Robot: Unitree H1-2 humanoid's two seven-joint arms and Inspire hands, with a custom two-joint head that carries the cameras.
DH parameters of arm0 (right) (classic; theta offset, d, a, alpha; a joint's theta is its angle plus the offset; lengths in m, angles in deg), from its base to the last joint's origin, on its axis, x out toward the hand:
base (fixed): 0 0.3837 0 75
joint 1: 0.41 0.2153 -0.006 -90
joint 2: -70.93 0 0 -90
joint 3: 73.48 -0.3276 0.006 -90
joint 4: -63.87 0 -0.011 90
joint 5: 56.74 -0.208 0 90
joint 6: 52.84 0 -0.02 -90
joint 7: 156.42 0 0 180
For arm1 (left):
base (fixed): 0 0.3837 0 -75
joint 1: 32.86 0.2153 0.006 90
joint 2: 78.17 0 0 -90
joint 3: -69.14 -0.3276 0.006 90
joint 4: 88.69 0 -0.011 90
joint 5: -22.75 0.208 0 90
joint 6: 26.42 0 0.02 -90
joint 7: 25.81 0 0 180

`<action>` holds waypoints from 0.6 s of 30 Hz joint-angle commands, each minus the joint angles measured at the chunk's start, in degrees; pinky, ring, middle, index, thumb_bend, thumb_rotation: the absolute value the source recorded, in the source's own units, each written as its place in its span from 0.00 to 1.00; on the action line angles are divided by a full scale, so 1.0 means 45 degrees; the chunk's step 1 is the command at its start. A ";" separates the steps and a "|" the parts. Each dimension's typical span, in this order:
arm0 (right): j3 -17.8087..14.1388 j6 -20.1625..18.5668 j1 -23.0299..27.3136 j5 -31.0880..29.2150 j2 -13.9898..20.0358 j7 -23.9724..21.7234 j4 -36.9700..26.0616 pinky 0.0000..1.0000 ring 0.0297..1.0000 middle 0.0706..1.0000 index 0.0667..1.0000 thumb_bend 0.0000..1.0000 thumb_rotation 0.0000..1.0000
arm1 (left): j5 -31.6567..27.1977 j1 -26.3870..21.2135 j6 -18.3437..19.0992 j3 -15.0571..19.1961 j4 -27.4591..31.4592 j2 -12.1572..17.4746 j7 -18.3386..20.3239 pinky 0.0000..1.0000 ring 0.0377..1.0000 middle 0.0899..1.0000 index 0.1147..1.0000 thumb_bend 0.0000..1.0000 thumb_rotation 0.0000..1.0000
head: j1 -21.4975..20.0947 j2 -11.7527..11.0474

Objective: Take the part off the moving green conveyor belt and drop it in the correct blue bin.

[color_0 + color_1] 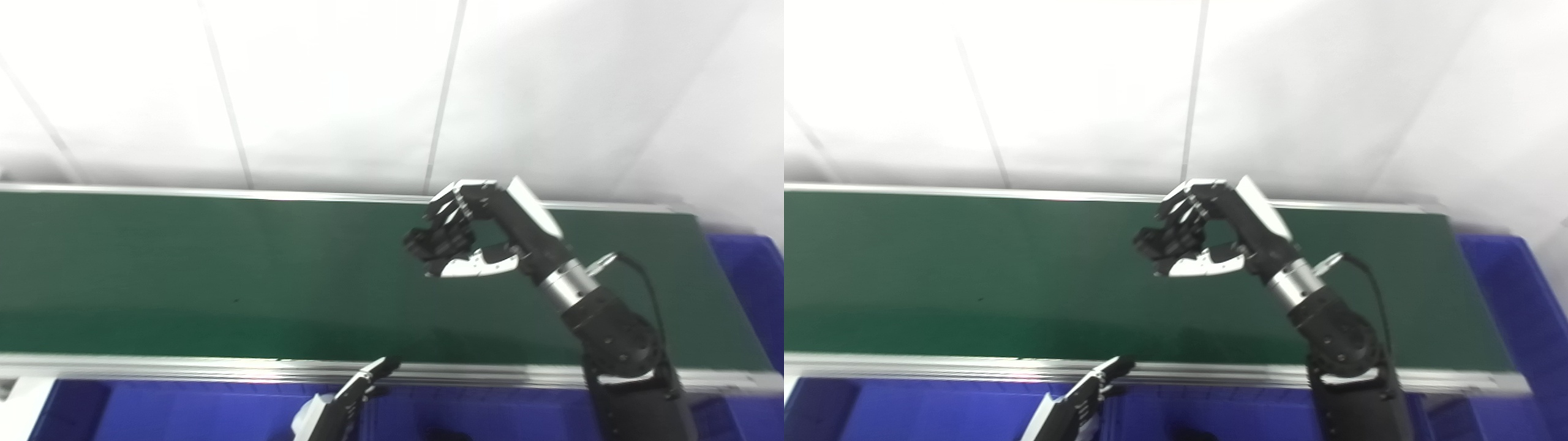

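Part (442,240): I see a small dark piece pinched in my right hand (471,236) above the belt (214,275); its axis I cannot tell.
Right fingers: curled against the thumb, clamping the part.
Left hand (358,392): at 6 o'clock, over the bin (184,410); finger state I cannot tell.
Belt: flat, matte green, metal rails.

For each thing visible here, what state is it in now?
Right robot hand: raised over the belt, fingers curled around a small dark part.
Left robot hand: low at the belt's near edge, mostly cut off, grip unclear.
Green conveyor belt: bare surface.
Blue bin: at the belt's right end, contents hidden.
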 commanded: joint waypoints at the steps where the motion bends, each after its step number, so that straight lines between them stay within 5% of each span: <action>1: -0.0023 -0.0416 -0.0327 -0.0001 -0.0197 0.0370 -0.0934 0.30 0.37 0.46 0.50 0.51 0.00 | -0.0220 0.0222 -0.0089 -0.0107 0.0626 -0.0041 0.0135 0.89 0.93 0.89 0.85 0.93 1.00 | 0.0012 -0.0013; 8: -0.0006 -0.1396 -0.2219 0.0046 -0.0471 0.0813 -0.2456 0.31 0.38 0.46 0.49 0.51 0.00 | -0.0746 0.0399 0.0035 0.0197 0.1467 0.0571 0.0592 0.96 0.96 0.93 0.92 0.90 1.00 | -0.1341 0.0996; 18: 0.0033 -0.2529 -0.3868 0.0464 -0.0118 0.0843 -0.4656 0.29 0.37 0.45 0.49 0.51 0.00 | -0.1754 0.0909 0.1387 0.0500 0.3329 0.1241 0.1047 0.97 0.95 0.92 0.94 0.91 1.00 | -0.1655 0.2455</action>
